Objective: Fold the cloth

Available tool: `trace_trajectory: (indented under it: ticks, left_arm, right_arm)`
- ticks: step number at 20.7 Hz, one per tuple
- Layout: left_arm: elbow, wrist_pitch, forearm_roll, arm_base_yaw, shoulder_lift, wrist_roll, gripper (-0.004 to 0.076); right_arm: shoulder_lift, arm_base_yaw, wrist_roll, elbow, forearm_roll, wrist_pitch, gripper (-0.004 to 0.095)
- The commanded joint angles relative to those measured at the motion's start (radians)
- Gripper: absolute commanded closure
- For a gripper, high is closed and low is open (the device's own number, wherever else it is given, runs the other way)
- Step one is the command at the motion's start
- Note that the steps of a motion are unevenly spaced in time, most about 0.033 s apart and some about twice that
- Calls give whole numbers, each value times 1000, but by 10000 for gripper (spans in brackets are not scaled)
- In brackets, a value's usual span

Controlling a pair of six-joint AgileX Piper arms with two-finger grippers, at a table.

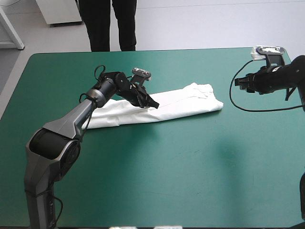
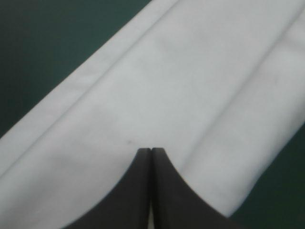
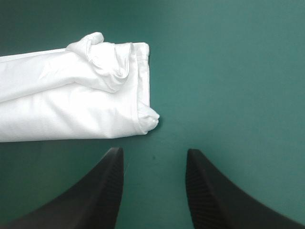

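The white T-shirt [image 1: 181,102] lies on the table as a long folded strip, running from the left toward the right. My left gripper [image 1: 153,103] is over the strip's middle, near its front edge. In the left wrist view the left gripper [image 2: 151,150] is shut, its tip a little above the flat T-shirt [image 2: 167,95]. My right gripper [image 1: 240,82] hovers beyond the strip's right end. The right wrist view shows the right gripper [image 3: 155,151] open over bare cover, with the T-shirt's bunched end [image 3: 109,81] just ahead and to one side.
The teal-green cover [image 1: 181,171] spreads wide on the near side of the strip. The table's far edge [image 1: 143,51] runs a short way behind it.
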Motion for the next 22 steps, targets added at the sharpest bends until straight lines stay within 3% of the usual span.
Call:
trace_trajectory:
  ticks: [1,4,9,22]
  left_arm:
    - [-63,11,-25,-13,-10,-8,733]
    - [-65,33,-19,-13,13,-8,733]
    - [-65,66,8,-13,19,-28,733]
    - [-65,110,28,-13,19,-34,733]
  right_arm:
    - [26,-4,-43,-23,88,-26,505]
    - [82,-4,-67,-23,152,-2,496]
    - [206,-4,-109,-26,238,18,330]
    - [482,10,-121,-191,375,67,312]
